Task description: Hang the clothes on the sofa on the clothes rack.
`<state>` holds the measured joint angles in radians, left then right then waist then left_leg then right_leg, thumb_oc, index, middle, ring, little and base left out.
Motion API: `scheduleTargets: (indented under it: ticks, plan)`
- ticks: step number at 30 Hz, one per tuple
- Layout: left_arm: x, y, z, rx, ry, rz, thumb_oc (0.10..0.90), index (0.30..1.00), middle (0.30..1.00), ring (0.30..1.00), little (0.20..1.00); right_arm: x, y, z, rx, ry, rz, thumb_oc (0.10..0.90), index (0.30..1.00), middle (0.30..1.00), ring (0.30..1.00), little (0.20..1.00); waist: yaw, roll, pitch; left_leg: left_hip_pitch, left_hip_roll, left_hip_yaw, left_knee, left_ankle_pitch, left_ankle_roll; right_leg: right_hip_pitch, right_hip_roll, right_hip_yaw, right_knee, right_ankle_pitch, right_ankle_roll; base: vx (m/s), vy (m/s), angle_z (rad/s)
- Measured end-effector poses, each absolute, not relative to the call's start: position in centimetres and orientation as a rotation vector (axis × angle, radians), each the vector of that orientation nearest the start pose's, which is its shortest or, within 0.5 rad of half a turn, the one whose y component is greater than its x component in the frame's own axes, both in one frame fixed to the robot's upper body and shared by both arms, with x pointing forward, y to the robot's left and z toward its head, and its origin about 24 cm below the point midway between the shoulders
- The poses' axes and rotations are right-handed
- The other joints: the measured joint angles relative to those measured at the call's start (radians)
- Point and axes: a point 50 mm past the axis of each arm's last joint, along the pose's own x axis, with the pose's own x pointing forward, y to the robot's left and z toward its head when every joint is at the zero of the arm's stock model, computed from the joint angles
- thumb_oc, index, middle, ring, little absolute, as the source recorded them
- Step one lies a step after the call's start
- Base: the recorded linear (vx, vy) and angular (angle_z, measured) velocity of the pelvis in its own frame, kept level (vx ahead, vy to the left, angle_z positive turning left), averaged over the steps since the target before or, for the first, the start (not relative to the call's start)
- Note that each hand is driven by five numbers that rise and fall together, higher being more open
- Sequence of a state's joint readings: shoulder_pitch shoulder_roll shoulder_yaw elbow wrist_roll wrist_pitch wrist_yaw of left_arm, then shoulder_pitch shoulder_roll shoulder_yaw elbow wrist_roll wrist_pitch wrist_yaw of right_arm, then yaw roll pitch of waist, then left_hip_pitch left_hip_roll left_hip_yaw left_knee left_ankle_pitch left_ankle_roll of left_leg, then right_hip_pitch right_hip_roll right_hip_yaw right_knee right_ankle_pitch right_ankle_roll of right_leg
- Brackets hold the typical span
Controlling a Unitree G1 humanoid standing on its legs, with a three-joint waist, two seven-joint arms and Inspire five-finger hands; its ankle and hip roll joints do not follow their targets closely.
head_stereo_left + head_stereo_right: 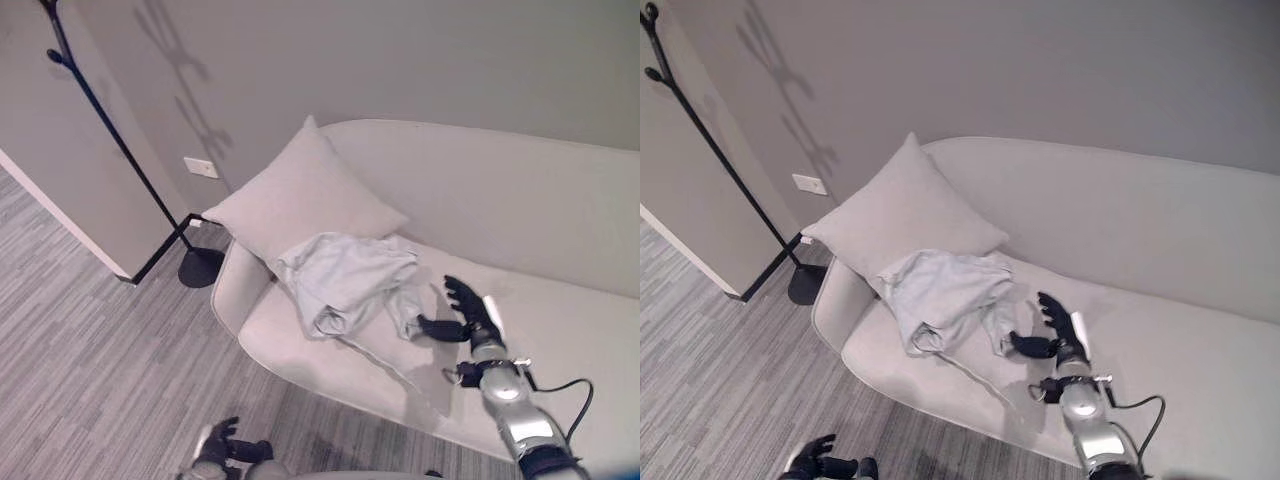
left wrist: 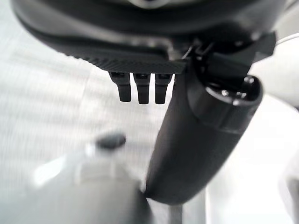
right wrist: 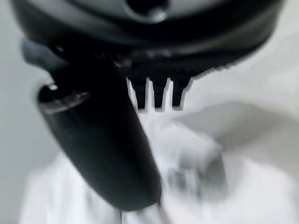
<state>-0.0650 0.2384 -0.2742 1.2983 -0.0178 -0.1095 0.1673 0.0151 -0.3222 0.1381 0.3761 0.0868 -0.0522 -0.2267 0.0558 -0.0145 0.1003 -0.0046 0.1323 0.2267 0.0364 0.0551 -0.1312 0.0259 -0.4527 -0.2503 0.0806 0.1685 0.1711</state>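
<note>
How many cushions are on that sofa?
1: a pale cushion leans at the sofa's left end, behind the crumpled garment. None seems hidden.

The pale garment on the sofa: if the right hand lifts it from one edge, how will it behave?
The pale garment lies crumpled in soft folds, so it will probably sag and trail. It partly rests against the cushion and may drag there. The open right hand sits at its edge; thin cloth could slip from a shallow pinch.
</note>
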Motion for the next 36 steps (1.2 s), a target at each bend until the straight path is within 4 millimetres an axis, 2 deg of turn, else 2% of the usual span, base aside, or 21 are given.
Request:
scheduleTargets:
  ticks: [1, 2, 3, 4, 5, 6, 7, 8, 10, 11, 12, 13, 15, 17, 19, 21, 22, 24, 28, 34, 36]
  plan:
    - [10.9, 22.8, -15.7, 0.532, 1.109, -0.013, 0.800, 0.900, 0.900, 0.900, 0.900, 22.8, -20.9, -3.8, -0.259, 0.348, -0.178, 0.800, 0.900, 0.900, 0.900, 0.900, -0.002, 0.007, 0.007, -0.003, -0.018, 0.036, 0.046, -0.030, 0.058, -0.028, -0.029, 0.000, 0.081, 0.076, -0.055, 0.11, 0.621, 0.02]
    - [10.8, 21.9, -15.9, 0.556, 1.099, -0.083, 0.800, 0.900, 0.900, 0.900, 0.900, 22.8, -21.2, -4.0, -0.271, 0.370, -0.214, 0.800, 0.900, 0.900, 0.900, 0.900, -0.019, 0.012, -0.007, 0.063, -0.064, 0.076, -0.038, -0.047, 0.121, -0.063, -0.073, -0.001, 0.139, 0.182, -0.073, 0.16, 0.815, -0.06]
    - [11.5, 21.5, -15.7, 0.554, 1.070, -0.095, 0.800, 0.900, 0.900, 0.900, 0.900, 24.5, -21.0, -2.9, -0.279, 0.326, -0.232, 0.800, 0.900, 0.900, 0.900, 0.900, -0.017, 0.011, -0.006, 0.096, -0.122, 0.104, -0.079, -0.046, 0.125, -0.107, -0.117, 0.026, 0.155, 0.297, -0.104, 0.17, 0.712, -0.25]
    - [11.3, 21.6, -15.8, 0.554, 1.075, -0.093, 0.800, 0.900, 0.900, 0.900, 0.900, 25.9, -20.5, -1.8, -0.283, 0.282, -0.229, 0.800, 0.900, 0.900, 0.900, 0.900, -0.013, -0.007, 0.011, 0.111, -0.158, 0.130, -0.088, -0.051, 0.149, -0.152, -0.156, 0.010, 0.200, 0.358, -0.174, 0.15, 0.499, -0.55]
    - [11.2, 21.7, -15.8, 0.550, 1.086, -0.081, 0.800, 0.900, 0.900, 0.900, 0.900, 26.7, -20.1, -1.1, -0.274, 0.248, -0.227, 0.800, 0.900, 0.900, 0.900, 0.900, -0.017, 0.000, 0.029, 0.160, -0.166, 0.136, -0.117, -0.044, 0.161, -0.191, -0.170, -0.029, 0.338, 0.266, -0.150, 0.11, 0.230, -0.22]
    - [10.9, 21.7, -15.9, 0.543, 1.101, -0.076, 0.800, 0.900, 0.900, 0.900, 0.900, 26.6, -20.1, -1.4, -0.266, 0.263, -0.247, 0.800, 0.900, 0.900, 0.900, 0.900, -0.022, 0.024, 0.031, 0.184, -0.140, 0.130, -0.126, -0.046, 0.171, -0.195, -0.101, -0.075, 0.458, 0.042, -0.120, 0.11, 0.205, -0.03]
    - [10.3, 21.8, -16.0, 0.547, 1.107, -0.081, 0.800, 0.900, 0.900, 0.900, 0.900, 26.7, -20.0, -1.2, -0.284, 0.253, -0.228, 0.800, 0.900, 0.900, 0.900, 0.900, -0.020, 0.037, 0.026, 0.184, -0.112, 0.132, -0.127, -0.061, 0.176, -0.223, 0.081, -0.051, 0.490, -0.107, -0.069, 0.12, 0.135, 0.18]
    - [10.0, 22.5, -16.0, 0.568, 1.121, -0.074, 0.800, 0.900, 0.900, 0.900, 0.900, 27.4, -20.0, -0.5, -0.285, 0.226, -0.233, 0.800, 0.900, 0.900, 0.900, 0.900, -0.035, 0.016, 0.035, 0.178, -0.127, 0.126, -0.126, -0.068, 0.178, -0.254, 0.190, -0.046, 0.475, -0.170, -0.068, 0.16, 0.046, 0.11]
    - [9.3, 21.9, -16.3, 0.533, 1.154, -0.076, 0.800, 0.900, 0.900, 0.900, 0.900, 27.4, -21.0, 0.1, -0.326, 0.201, -0.263, 0.800, 0.900, 0.900, 0.900, 0.900, -0.058, 0.020, 0.033, 0.177, -0.136, 0.113, -0.126, -0.082, 0.159, -0.270, 0.393, -0.002, 0.344, -0.229, -0.100, 0.15, -0.023, 0.30]
    - [8.9, 22.1, -16.3, 0.532, 1.164, -0.064, 0.800, 0.900, 0.900, 0.900, 0.900, 26.7, -21.9, -0.1, -0.363, 0.204, -0.306, 0.800, 0.900, 0.900, 0.900, 0.900, -0.064, 0.015, 0.030, 0.180, -0.148, 0.091, -0.122, -0.085, 0.156, -0.236, 0.448, 0.006, 0.229, -0.240, -0.134, 0.12, -0.022, 0.69]
    - [9.0, 22.1, -16.3, 0.533, 1.156, -0.069, 0.800, 0.900, 0.900, 0.900, 0.900, 25.8, -22.9, -0.3, -0.375, 0.216, -0.353, 0.800, 0.900, 0.900, 0.900, 0.900, -0.065, 0.001, 0.021, 0.183, -0.172, 0.070, -0.121, -0.085, 0.155, -0.200, 0.461, 0.005, 0.138, -0.243, -0.142, 0.15, -0.047, 0.70]
    - [8.5, 21.5, -16.5, 0.501, 1.158, -0.058, 0.800, 0.900, 0.900, 0.900, 0.900, 25.5, -24.0, -0.3, -0.415, 0.229, -0.376, 0.800, 0.900, 0.900, 0.900, 0.900, -0.056, 0.005, 0.009, 0.196, -0.192, 0.069, -0.123, -0.102, 0.154, -0.188, 0.456, 0.007, 0.101, -0.195, -0.186, 0.15, -0.065, 0.34]
    - [7.7, 20.6, -16.7, 0.463, 1.170, -0.041, 0.800, 0.900, 0.900, 0.900, 0.900, 25.5, -24.4, -0.2, -0.432, 0.229, -0.389, 0.800, 0.900, 0.900, 0.900, 0.900, -0.029, 0.024, -0.006, 0.184, -0.187, 0.065, -0.101, -0.105, 0.152, -0.164, 0.454, -0.020, 0.043, -0.180, -0.203, 0.10, -0.063, -0.09]
    - [7.6, 20.8, -16.8, 0.469, 1.179, -0.037, 0.800, 0.900, 0.900, 0.900, 0.900, 25.2, -25.2, -1.0, -0.450, 0.272, -0.412, 0.800, 0.900, 0.900, 0.900, 0.900, -0.003, 0.020, -0.005, 0.164, -0.190, 0.029, -0.027, -0.115, 0.144, -0.080, 0.457, -0.013, -0.083, -0.109, -0.236, 0.08, -0.042, 0.07]
    - [7.3, 21.1, -16.8, 0.486, 1.190, -0.046, 0.800, 0.900, 0.900, 0.900, 0.900, 25.0, -25.3, -1.4, -0.457, 0.298, -0.415, 0.800, 0.900, 0.900, 0.900, 0.900, 0.013, 0.012, -0.010, 0.148, -0.186, 0.008, -0.011, -0.144, 0.140, -0.029, 0.458, -0.002, -0.165, -0.066, -0.263, 0.07, -0.036, -0.05]
    - [7.0, 21.2, -16.8, 0.481, 1.202, -0.042, 0.800, 0.900, 0.900, 0.900, 0.900, 25.3, -25.5, -1.6, -0.462, 0.314, -0.418, 0.800, 0.900, 0.900, 0.900, 0.900, 0.019, 0.018, -0.013, 0.130, -0.142, -0.008, -0.050, -0.137, 0.130, -0.021, 0.463, 0.007, -0.174, -0.067, -0.253, 0.05, -0.026, -0.20]
    - [6.9, 21.4, -16.8, 0.482, 1.206, -0.031, 0.800, 0.900, 0.900, 0.900, 0.900, 25.5, -25.6, -1.7, -0.465, 0.323, -0.421, 0.800, 0.900, 0.900, 0.900, 0.900, 0.021, 0.022, -0.013, 0.111, -0.101, -0.023, -0.071, -0.126, 0.118, -0.022, 0.473, 0.013, -0.178, -0.068, -0.252, 0.04, -0.020, -0.20]
    - [6.4, 21.7, -16.9, 0.483, 1.222, -0.019, 0.800, 0.900, 0.900, 0.900, 0.900, 25.4, -26.0, -2.0, -0.427, 0.344, -0.440, 0.800, 0.900, 0.900, 0.900, 0.900, 0.017, 0.023, -0.015, 0.102, -0.078, -0.030, -0.087, -0.096, 0.095, -0.017, 0.478, 0.014, -0.178, -0.077, -0.251, 0.06, -0.017, -0.13]
    - [6.1, 21.7, -16.9, 0.478, 1.237, -0.015, 0.800, 0.900, 0.900, 0.900, 0.900, 25.3, -26.7, -2.0, -0.281, 0.367, -0.495, 0.800, 0.900, 0.900, 0.900, 0.900, 0.009, 0.035, -0.024, 0.102, -0.074, -0.037, -0.102, -0.053, 0.101, -0.020, 0.477, 0.015, -0.178, -0.072, -0.231, 0.04, -0.008, -0.04]
    - [4.7, 21.5, -17.2, 0.477, 1.272, -0.035, 0.800, 0.900, 0.900, 0.900, 0.900, 25.7, -26.1, -2.2, -0.043, 0.371, -0.503, 0.800, 0.900, 0.900, 0.900, 0.900, -0.004, 0.038, -0.027, 0.115, -0.086, -0.024, -0.122, -0.036, 0.110, -0.021, 0.464, 0.018, -0.178, -0.068, -0.214, 0.00, -0.003, -0.01]
    - [4.4, 21.4, -17.2, 0.491, 1.278, -0.059, 0.800, 0.900, 0.900, 0.900, 0.900, 26.6, -26.4, -2.6, 0.021, 0.403, -0.507, 0.800, 0.900, 0.900, 0.900, 0.900, -0.006, 0.040, -0.028, 0.118, -0.087, -0.019, -0.122, -0.035, 0.110, -0.020, 0.464, 0.020, -0.178, -0.069, -0.213, 0.01, -0.002, -0.03]
